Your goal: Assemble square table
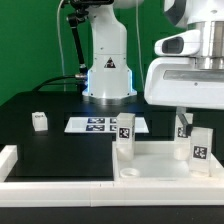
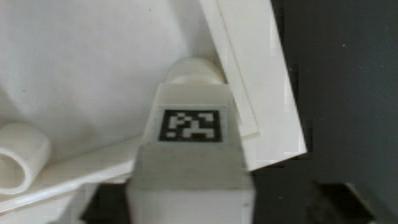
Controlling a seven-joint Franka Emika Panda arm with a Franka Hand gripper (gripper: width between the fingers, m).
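The square table's top is a white rimmed tray at the front of the exterior view's right. Three white tagged legs stand upright on it, one toward the middle and two at the right. My gripper reaches down over the tray's right part, close beside the right legs. In the wrist view a white leg with a black-and-white tag runs between my dark fingers. Both fingers are still wide apart and closing, so the gripper is not yet shut on it. The tray's rim runs alongside.
A loose white leg block lies on the black table at the exterior view's left. The marker board lies in front of the robot's base. A long white border rail edges the front left. A white rounded part shows beside the leg between my fingers.
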